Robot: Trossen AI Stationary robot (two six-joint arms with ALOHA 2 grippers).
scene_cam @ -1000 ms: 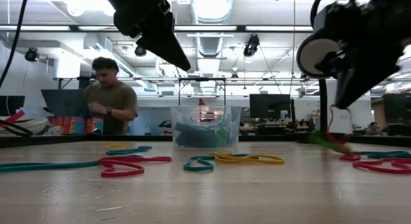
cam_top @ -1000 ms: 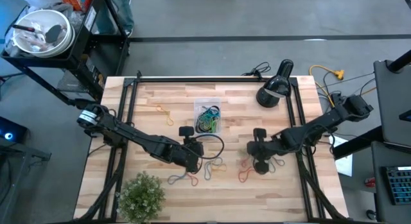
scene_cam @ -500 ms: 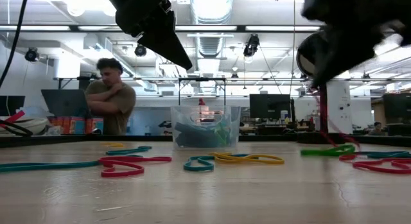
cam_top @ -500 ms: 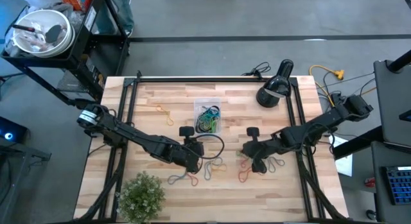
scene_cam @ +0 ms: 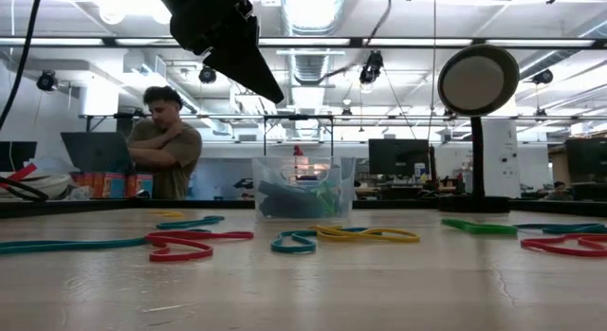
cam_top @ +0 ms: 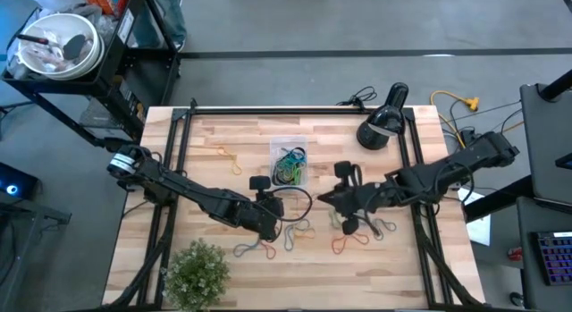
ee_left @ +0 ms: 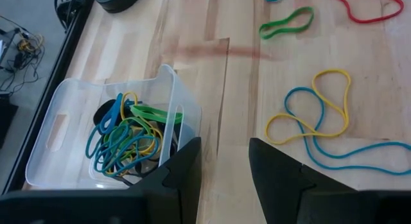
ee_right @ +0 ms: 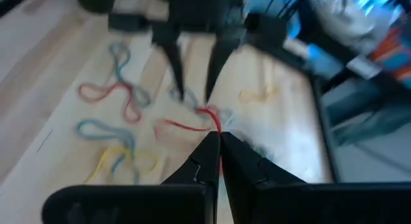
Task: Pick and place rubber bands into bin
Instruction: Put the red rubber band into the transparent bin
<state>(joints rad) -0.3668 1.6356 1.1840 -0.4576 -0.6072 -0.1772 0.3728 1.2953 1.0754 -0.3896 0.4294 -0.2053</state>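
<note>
The clear bin stands at mid-table and holds a tangle of rubber bands. More rubber bands lie flat on the wood: yellow and blue, green, red. My right gripper hovers to the right of the bin, on its near side, shut on a red rubber band. My left gripper hangs just on the near side of the bin, open, with nothing between its fingers. My right gripper pinches the red rubber band at one end between its two fingertips. The fingers slant down from the table's right. The rest of the band trails from the tips, slack, and is lifted clear of the table.
A black desk lamp stands at the far right. A small plant sits at the near left edge. A black cable loops by my left gripper. A person stands beyond the table.
My right gripper has risen from the table, rolled, and gone left toward the bin. It has drawn the red rubber band up until it hangs clear. A green band that was at its tips stays on the table.
</note>
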